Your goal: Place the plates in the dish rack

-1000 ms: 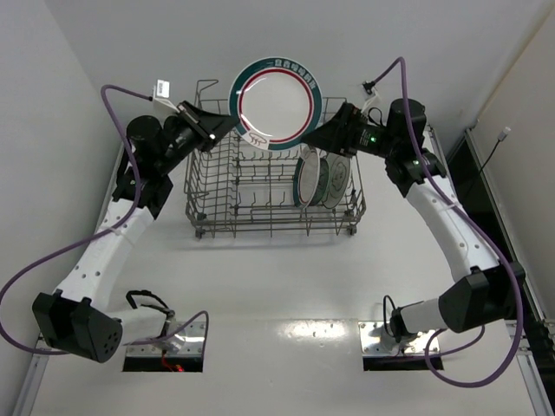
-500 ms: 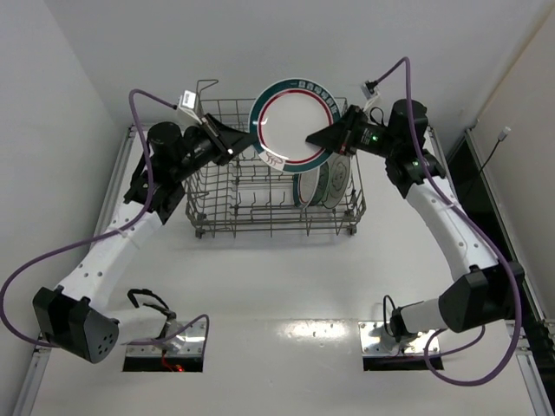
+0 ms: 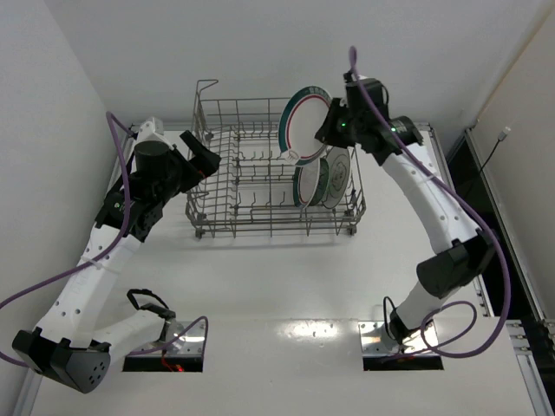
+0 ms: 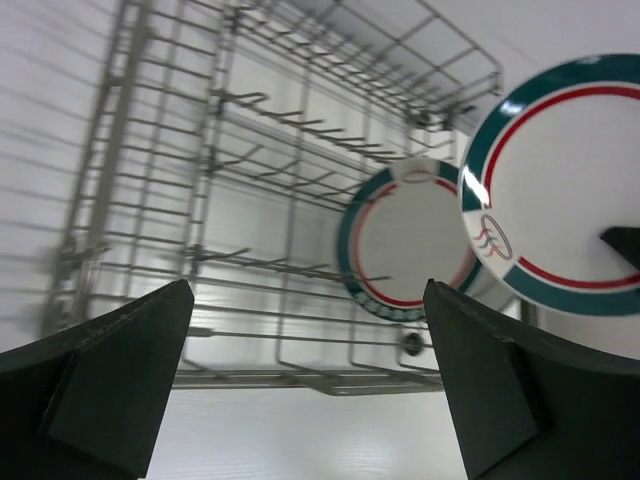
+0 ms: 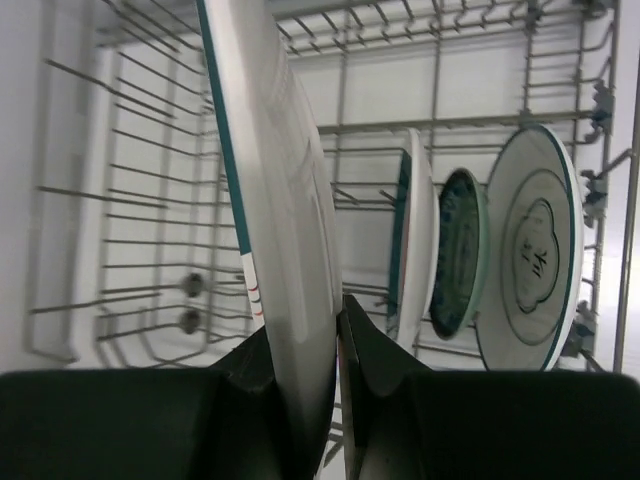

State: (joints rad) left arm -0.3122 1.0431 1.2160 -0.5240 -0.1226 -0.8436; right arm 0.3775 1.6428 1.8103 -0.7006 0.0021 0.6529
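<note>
Three racked plates (image 3: 323,180) stand on edge in the right end of the rack (image 3: 260,227), toward its near rail. The banded one is leftmost (teal next, ringed white last, per the right wrist view). Left gripper (image 3: 204,160) hangs just off the rack's left side, fingers wide apart, nothing between them, pointing across the rack. Farther back, right gripper (image 3: 328,130) is clamped on the rim of the held plate (image 3: 302,121), which is above the rack's far right part and seems clear of the tines.

Key relation: the held plate is on edge, face roughly parallel to the racked plates, left of and above them. The free slot left of the banded one lies below it. Likely next is the right arm lowering it, that arm being nearer. Risk is the rim clipping the banded plate.
</note>
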